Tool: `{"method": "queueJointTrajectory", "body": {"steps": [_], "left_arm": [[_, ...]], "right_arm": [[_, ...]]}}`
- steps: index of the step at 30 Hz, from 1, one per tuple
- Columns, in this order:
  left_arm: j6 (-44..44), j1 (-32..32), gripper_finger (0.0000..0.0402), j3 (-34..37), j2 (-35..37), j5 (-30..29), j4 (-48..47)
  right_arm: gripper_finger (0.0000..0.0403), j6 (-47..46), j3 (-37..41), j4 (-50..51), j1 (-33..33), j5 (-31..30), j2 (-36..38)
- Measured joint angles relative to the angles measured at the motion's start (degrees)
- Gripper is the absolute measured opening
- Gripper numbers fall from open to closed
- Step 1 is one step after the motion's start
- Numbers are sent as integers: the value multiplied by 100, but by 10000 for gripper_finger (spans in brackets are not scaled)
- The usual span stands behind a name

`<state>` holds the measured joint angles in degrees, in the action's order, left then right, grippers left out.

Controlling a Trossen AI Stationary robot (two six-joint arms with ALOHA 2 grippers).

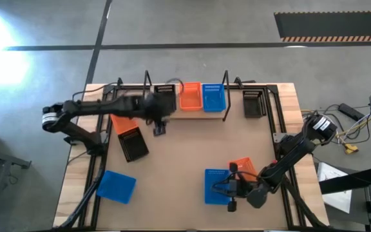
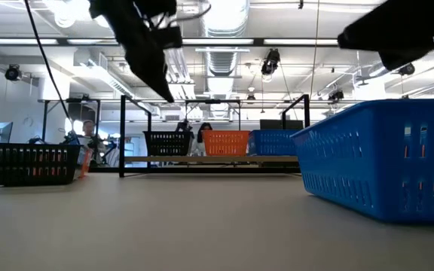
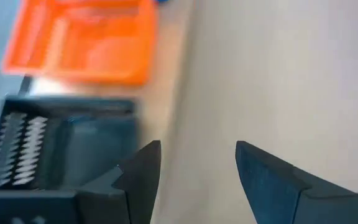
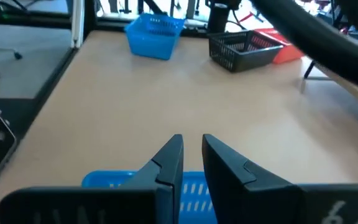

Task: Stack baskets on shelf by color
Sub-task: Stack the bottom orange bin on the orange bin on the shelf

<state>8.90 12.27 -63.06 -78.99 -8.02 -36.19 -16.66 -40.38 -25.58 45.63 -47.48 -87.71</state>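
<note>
Wooden table [image 1: 185,161] carries the shelf [image 1: 185,115] at its far edge, holding black [image 1: 166,96], orange [image 1: 189,96] and blue baskets [image 1: 213,96]. Further baskets are scattered across the tabletop.

High: overhead, straight down; whole table [image 1: 192,161], both arms, shelf [image 1: 185,109] at far edge.
Low: at tabletop level, faces across to shelf [image 2: 217,159]; blue basket [image 2: 383,162] very near lens.
L wrist: close, looks down past own fingers [image 3: 138,177] at black basket [image 3: 55,149] and orange basket [image 3: 82,40] just beyond.
R wrist: low over table, fingers [image 4: 169,165] above blue basket [image 4: 148,186].
Shared: high + low both cover shelf row.
</note>
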Motion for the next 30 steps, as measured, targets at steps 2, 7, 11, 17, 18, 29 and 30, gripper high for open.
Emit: {"method": "queueJointTrajectory", "body": {"steps": [2,7,11,17,18,29,30], "left_arm": [[-292,-595,192,76,29,-381,-7],[-1169,-2332,192,319,-33,-1754,409],[-1780,-3610,192,670,-112,-2467,1365],[-1842,-4812,192,1436,-290,-3035,3905],[-1785,-4903,192,1574,-337,-3120,4317],[-1577,-4858,192,2247,-1020,-3292,6471],[-1591,-4830,192,2235,-1060,-3293,6477]], "right_arm": [[52,15,0,0,0,57,81],[52,74,0,164,-1,1069,375],[51,-679,-218,1690,20,2241,900],[41,-2937,-1257,6078,292,2511,1311],[40,-3066,-1410,6541,351,2663,1296],[93,-2808,-2197,7549,684,3292,570],[104,-2763,-2230,7611,682,3305,481]]}}
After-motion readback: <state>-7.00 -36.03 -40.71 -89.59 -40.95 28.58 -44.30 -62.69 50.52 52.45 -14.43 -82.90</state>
